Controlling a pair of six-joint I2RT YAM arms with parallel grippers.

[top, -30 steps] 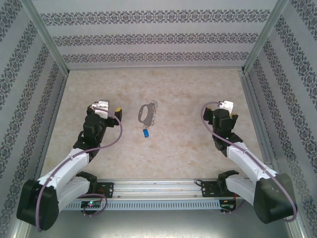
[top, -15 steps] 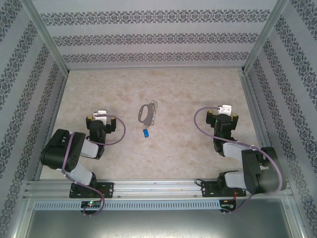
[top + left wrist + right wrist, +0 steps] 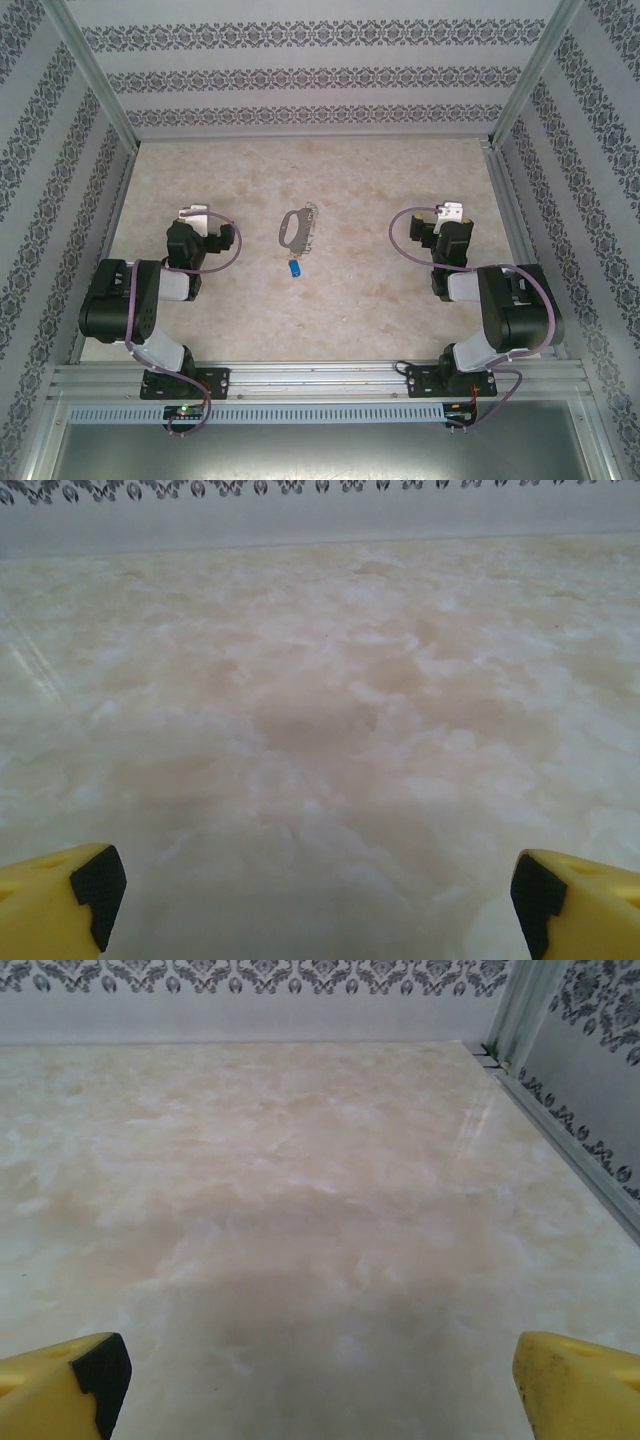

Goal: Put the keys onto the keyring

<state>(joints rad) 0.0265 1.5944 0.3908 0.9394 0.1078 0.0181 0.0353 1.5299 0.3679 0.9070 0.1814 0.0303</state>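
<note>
The table (image 3: 350, 300) here is a pale, marbled beige top. Lying flat near the middle is a grey D-shaped keyring (image 3: 296, 229), with a little blue-headed key (image 3: 295, 268) just on its near side.

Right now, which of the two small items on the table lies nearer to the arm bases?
The small blue-headed key; the larger grey keyring lies just beyond it.

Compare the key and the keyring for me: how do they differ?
The key is far smaller than the keyring. The key has a bright blue head; the keyring is a grey metal loop. On the table, the key lies nearer the near edge, the keyring just beyond it. Both lie flat and unheld.
</note>
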